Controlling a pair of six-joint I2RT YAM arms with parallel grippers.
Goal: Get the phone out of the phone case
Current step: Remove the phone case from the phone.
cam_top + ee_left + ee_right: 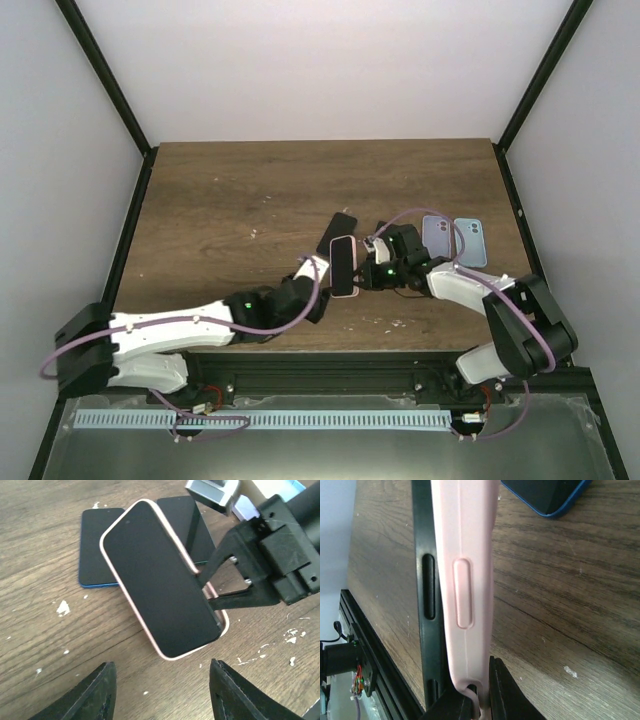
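A phone with a dark screen sits in a pink phone case, held tilted just above the table. My right gripper is shut on the case's side near one corner. In the right wrist view the phone's black edge stands apart from the pink case wall, and the fingers pinch the case's rim. At the lower right corner in the left wrist view a strip of pink case shows beyond the phone. My left gripper hangs open just short of the phone's near end, touching nothing.
A blue phone and a dark phone lie flat on the wooden table behind the held one. Two empty cases, lavender and light blue, lie to the right. White crumbs dot the wood.
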